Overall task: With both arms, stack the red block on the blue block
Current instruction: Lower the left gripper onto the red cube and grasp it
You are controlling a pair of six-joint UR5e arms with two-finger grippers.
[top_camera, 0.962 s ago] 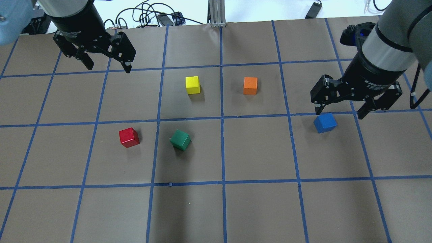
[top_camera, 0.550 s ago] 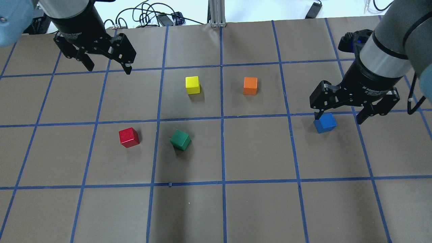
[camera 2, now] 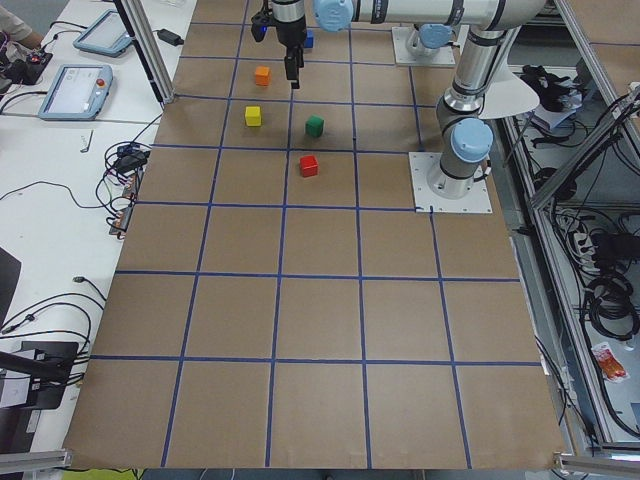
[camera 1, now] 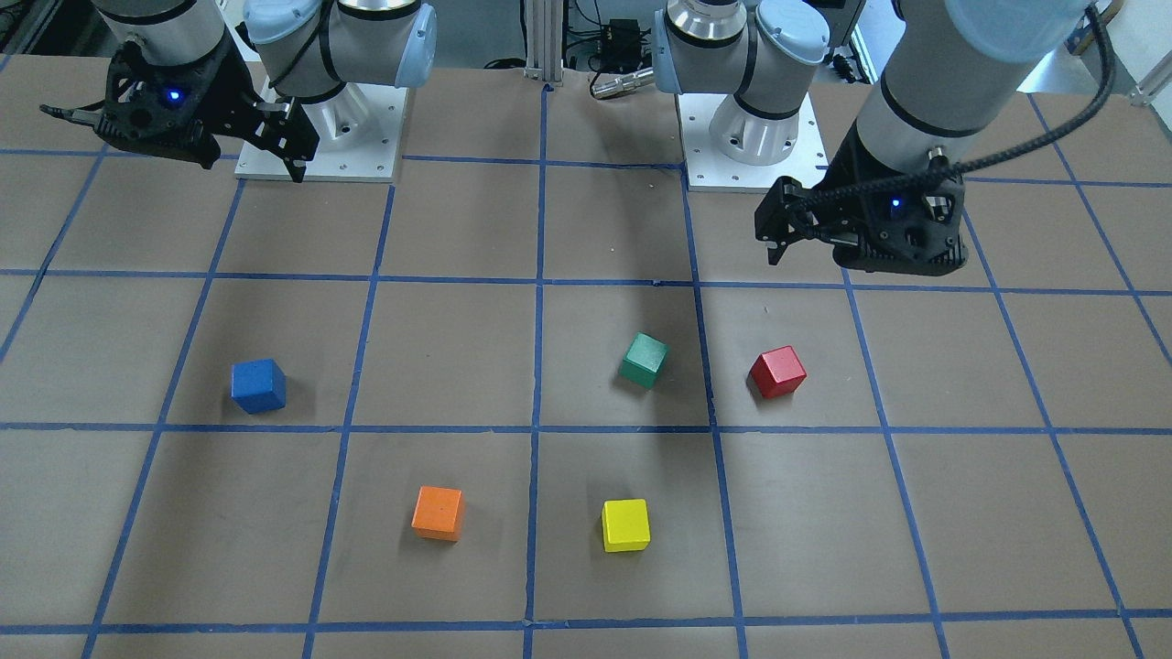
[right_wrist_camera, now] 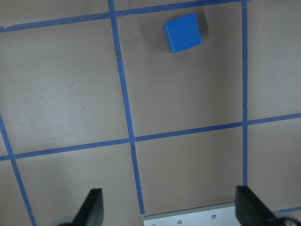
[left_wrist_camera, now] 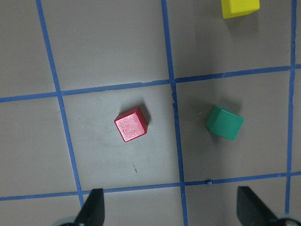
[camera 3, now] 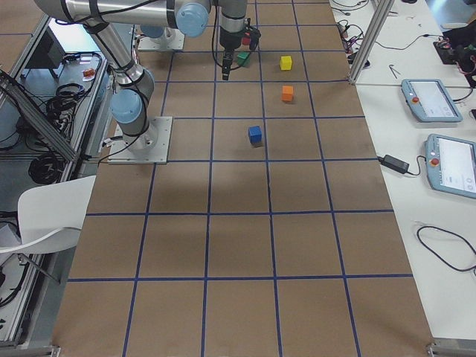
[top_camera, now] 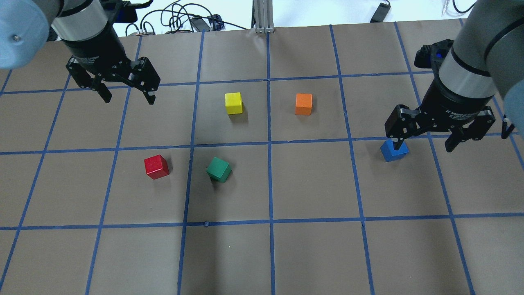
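The red block (top_camera: 156,166) lies on the brown gridded table, left of centre; in the left wrist view it (left_wrist_camera: 131,124) sits below the camera, left of centre. My left gripper (top_camera: 129,101) hangs open and empty above the table, farther back than the red block. The blue block (top_camera: 394,150) lies at the right; it (right_wrist_camera: 182,32) is near the top of the right wrist view. My right gripper (top_camera: 422,148) is open and empty, held above the table just right of the blue block, one finger overlapping it in the overhead view.
A green cube (top_camera: 219,169) lies tilted right of the red block. A yellow cube (top_camera: 233,103) and an orange cube (top_camera: 303,104) lie farther back, mid-table. The arms' white base plates (camera 1: 316,156) stand at the robot's edge. Cables lie beyond the far edge.
My left gripper has moved nearer, toward the red block's row. My right gripper has shifted a little right and nearer, beside the blue block. No block has moved.
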